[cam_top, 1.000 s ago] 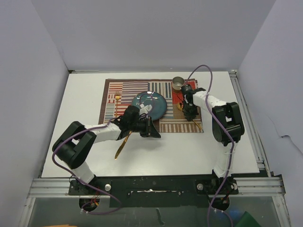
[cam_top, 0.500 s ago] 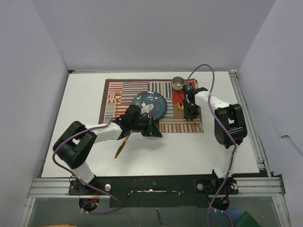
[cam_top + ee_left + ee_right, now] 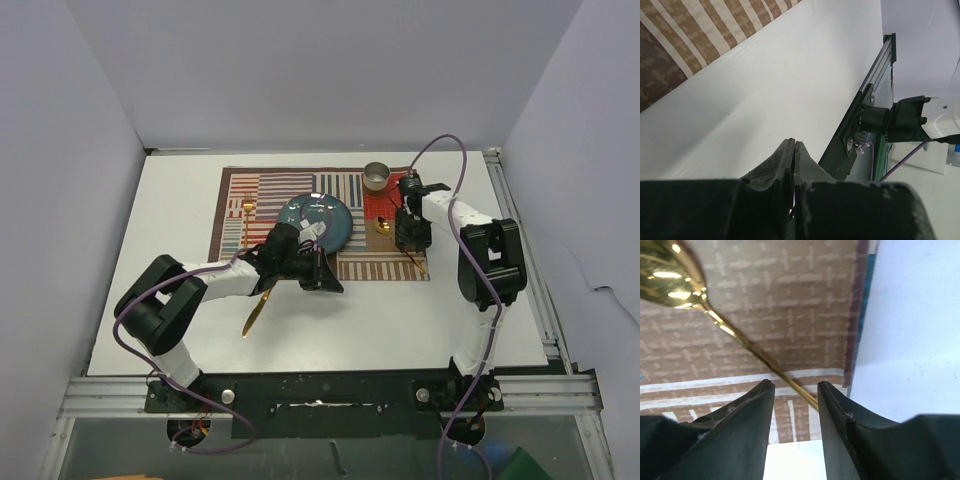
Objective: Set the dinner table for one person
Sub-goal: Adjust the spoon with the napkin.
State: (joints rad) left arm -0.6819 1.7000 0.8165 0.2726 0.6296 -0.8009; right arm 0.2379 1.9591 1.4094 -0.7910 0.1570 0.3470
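Top external — plate [image 3: 322, 211], cup [image 3: 376, 176], fork [image 3: 246, 216], spoon [image 3: 383, 226] on placemat [image 3: 240, 186]; knife [image 3: 254, 313] beside.

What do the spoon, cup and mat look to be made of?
Spoon: probably polished gold-coloured metal, with mirror-like highlights on its bowl. Cup: likely steel, with a dull grey sheen. Mat: woven cloth, its weave showing up close.

The spoon [image 3: 747, 347] lay on the placemat [image 3: 350, 188] under the right end effector [image 3: 796, 390]. The cup [image 3: 376, 177] stood behind it, the plate [image 3: 336, 214] to its left.
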